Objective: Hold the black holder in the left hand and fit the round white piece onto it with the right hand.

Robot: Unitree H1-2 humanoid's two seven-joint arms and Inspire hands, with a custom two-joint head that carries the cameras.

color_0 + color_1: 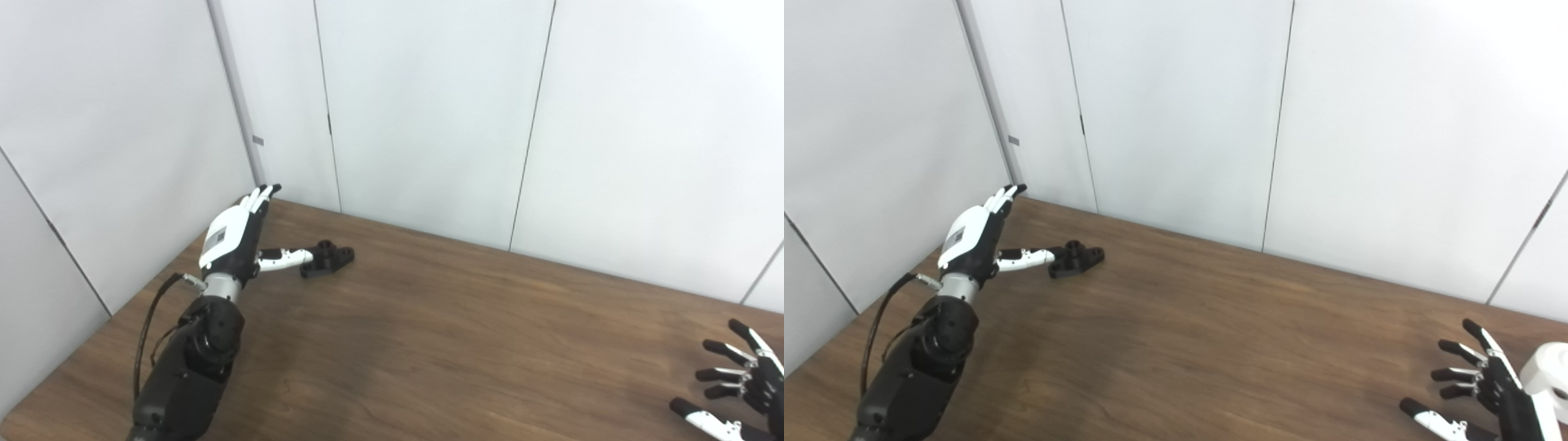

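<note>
The black holder (329, 258) lies flat on the wooden table (429, 331) near the far left corner. My left hand (236, 236) is open just left of it, fingers stretched toward the wall, with the thumb tip touching or nearly touching the holder's near end. At the bottom right, my right hand (1482, 383) is open with fingers spread, holding nothing. The round white piece (1548, 370) sits on the table just right of that hand, cut off by the picture edge and out of sight in the left eye view.
White wall panels (429, 110) close in the table at the back and on the left, meeting in a corner behind the left hand. A black cable (150, 324) loops beside the left forearm.
</note>
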